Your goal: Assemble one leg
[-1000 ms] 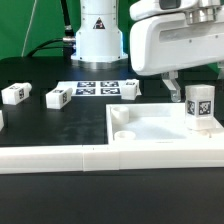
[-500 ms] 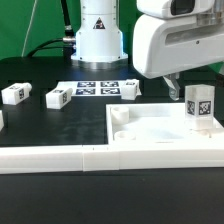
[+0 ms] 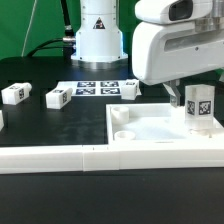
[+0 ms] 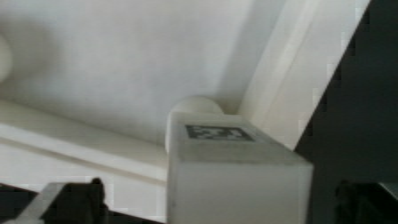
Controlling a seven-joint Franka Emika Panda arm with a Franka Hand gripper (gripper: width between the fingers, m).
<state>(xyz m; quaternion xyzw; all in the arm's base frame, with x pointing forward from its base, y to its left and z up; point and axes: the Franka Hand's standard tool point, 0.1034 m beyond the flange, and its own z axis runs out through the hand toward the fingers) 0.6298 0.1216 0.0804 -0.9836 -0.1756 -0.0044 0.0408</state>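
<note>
Fingers [image 4: 75,200] wide apart, flanking one upright leg [image 3: 198,106]; three legs [image 3: 12,93] [image 3: 58,97] lying on table [image 3: 40,135].

Black table [image 3: 40,70], marker board [image 3: 105,89] at back, loose leg [image 3: 58,98] beside it, two more legs farther out, large white panel [image 3: 150,130].

Bright even light, soft shadows, low resolution, wrist view blurred

Four legs are in plain sight: one upright leg [image 3: 198,108] [image 4: 231,170] between the parted jaws, and a second, third [image 3: 13,93] and fourth leg [image 3: 58,97] lying well apart from them (a white piece at the frame edge is too cut off to name). There is one panel [image 3: 160,128] with round sockets [image 3: 122,114], and one marker board [image 3: 107,89].
</note>
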